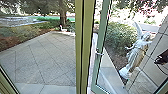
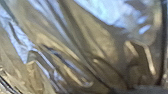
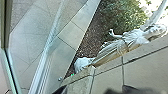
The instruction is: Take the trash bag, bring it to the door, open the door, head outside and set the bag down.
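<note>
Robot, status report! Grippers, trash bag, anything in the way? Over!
Left gripper close to shiny, crinkled plastic trash bag. Black right gripper near green-framed glass door. Door looks ajar, might block.

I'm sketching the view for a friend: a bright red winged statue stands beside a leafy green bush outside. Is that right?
Not quite: the winged statue is whitish, not bright red, as the head view shows. It does stand outside beside a leafy green bush.

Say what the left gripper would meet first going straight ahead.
Probably the trash bag: its shiny, creased plastic looms close in the left wrist view, though depth is unclear.
</note>
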Robot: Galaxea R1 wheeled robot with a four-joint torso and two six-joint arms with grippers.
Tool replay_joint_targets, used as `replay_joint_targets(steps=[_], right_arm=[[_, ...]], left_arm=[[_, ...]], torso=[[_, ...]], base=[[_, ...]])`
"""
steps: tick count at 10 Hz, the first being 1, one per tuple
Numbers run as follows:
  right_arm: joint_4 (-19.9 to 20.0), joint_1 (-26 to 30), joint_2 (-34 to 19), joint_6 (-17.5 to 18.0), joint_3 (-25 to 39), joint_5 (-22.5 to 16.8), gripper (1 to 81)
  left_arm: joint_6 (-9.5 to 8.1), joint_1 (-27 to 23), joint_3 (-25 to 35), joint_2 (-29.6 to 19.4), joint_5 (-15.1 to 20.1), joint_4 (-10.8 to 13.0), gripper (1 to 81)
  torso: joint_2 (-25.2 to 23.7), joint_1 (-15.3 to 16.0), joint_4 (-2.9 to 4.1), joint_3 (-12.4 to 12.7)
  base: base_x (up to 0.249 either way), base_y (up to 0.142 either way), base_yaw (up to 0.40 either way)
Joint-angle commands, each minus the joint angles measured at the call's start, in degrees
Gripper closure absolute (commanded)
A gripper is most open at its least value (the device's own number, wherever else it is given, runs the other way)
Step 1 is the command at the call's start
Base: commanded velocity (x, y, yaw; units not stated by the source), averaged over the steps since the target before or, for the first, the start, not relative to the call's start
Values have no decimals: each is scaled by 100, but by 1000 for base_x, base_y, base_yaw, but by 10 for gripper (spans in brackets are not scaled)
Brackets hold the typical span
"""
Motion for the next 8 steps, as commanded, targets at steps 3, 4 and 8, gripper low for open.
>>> replay_joint_targets(steps=[3, 4, 8], right_arm=[[-736, 1131, -12, 76, -549, 532, 10], [-807, 1192, 104, 103, -736, 621, 10], [-833, 1387, 569, 103, -1692, 1112, 10]], left_arm=[[21, -152, 45, 27, 314, -39, 811], [21, -152, 45, 27, 314, -39, 811], [21, -152, 45, 53, 314, -39, 811]], torso=[[0, 0, 5, 2], [0, 0, 5, 2], [0, -5, 2, 2]], base=[[0, 0, 0], [0, 0, 0], [0, 0, 0]])
